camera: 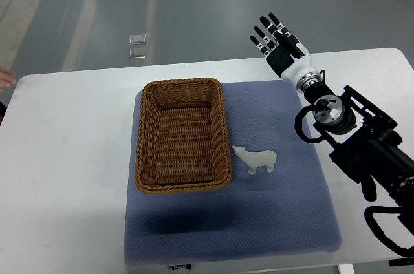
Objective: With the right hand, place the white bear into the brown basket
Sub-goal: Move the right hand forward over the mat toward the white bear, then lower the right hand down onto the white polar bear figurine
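Right hand (278, 40) raised over the far edge of the white surface (65, 158), fingers spread and straight, gripping nothing, well apart from the bear. White bear (256, 159) lying on the blue mat (272, 216), just beside the right wall of the brown basket (183, 135), outside it. Basket resting on the mat's left part. Fingertips of a person (5, 79) at the left edge.

Blue mat (272, 222) on white table (65, 177) (person's fingertips (5, 79) at left edge).
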Motion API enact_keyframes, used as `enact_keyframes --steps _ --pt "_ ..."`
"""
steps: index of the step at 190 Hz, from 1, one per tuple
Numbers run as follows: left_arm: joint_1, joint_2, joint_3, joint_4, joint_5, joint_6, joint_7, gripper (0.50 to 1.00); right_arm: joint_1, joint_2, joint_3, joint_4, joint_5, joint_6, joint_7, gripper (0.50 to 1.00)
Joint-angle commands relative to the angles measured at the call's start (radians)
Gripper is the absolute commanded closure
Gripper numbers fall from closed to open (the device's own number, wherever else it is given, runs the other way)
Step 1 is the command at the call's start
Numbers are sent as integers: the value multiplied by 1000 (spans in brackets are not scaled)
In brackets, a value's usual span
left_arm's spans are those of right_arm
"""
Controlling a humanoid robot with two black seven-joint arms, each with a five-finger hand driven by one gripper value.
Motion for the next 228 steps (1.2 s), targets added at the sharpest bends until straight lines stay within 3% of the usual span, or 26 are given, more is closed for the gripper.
enact_keyframes --steps 1,58,108,149,165,196,217,228 --pt "0 0 -1 0 -1 0 1 500 0 0 -1 0 0 0 0 568" --pt "0 0 -4 1 -1 3 0 500 8 -3 -8 8 -11 0 -2 568" --pt "0 0 -3 -2 -1 -8 0 500 40 -48 -37 64 -230 11 -22 568" --pt "0 0 -3 -8 -1 -11 0 500 167 -192 -364 115 -558 35 -84 568" --pt "0 0 -1 -11 -1 -12 0 500 268 -279 -567 167 -661 84 -141 568" --pt "-2 0 -3 -12 1 -14 0 500 544 -387 -953 224 -699 265 -293 568" --pt "-2 0 -3 -12 1 -14 0 500 702 -426 -1116 301 -695 373 -345 568" --pt "-2 0 -3 -12 1 -14 0 500 744 -437 -1157 337 -696 391 -357 568"
